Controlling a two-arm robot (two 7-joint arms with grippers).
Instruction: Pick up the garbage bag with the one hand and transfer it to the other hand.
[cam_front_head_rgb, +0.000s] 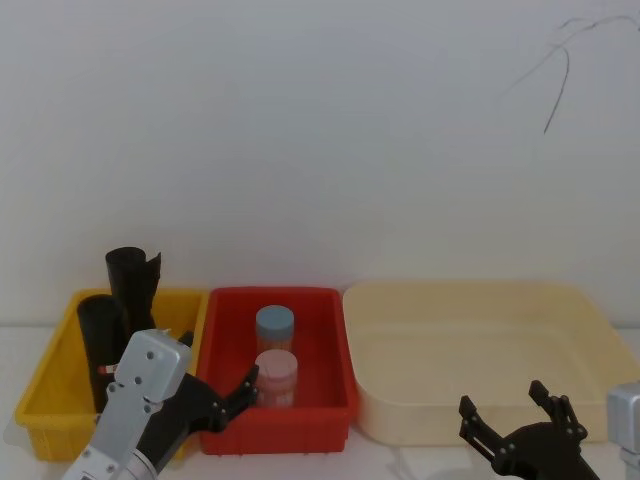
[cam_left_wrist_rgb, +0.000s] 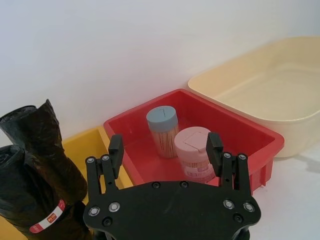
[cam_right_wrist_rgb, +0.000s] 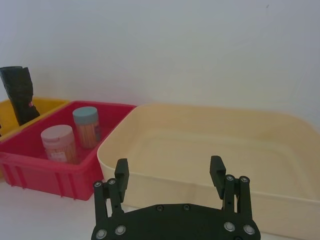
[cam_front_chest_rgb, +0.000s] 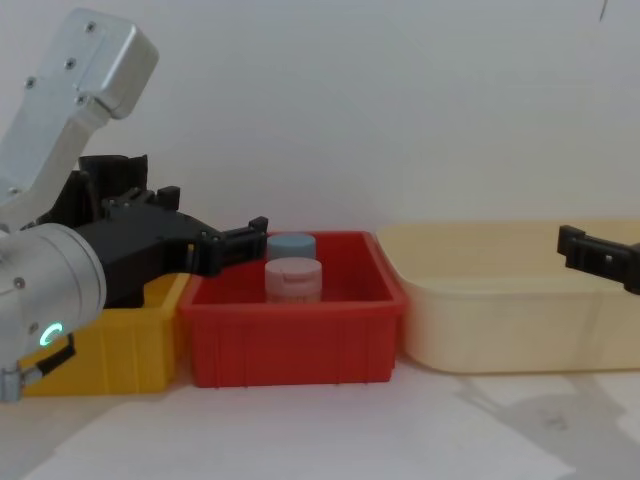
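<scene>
A bare robot test bench, lab-like, is where I work.
Behind my plain white table (cam_front_chest_rgb: 330, 430) stands a blank white wall (cam_front_head_rgb: 320, 120). Before me three plastic bins sit side by side in a tidy row: a yellow bin (cam_front_head_rgb: 45, 400), a red bin (cam_front_head_rgb: 275, 293) and a cream bin (cam_front_head_rgb: 480, 290).

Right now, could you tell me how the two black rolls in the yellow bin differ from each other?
The banded roll carries a red-and-white label band low on its side; the ragged roll shows just a bit of red label. The banded roll's top is blunt, while the ragged roll's top flares into uneven points. The banded roll stands nearer the robot, the ragged roll behind it, toward the wall. Both are black and stand in the yellow bin.
</scene>
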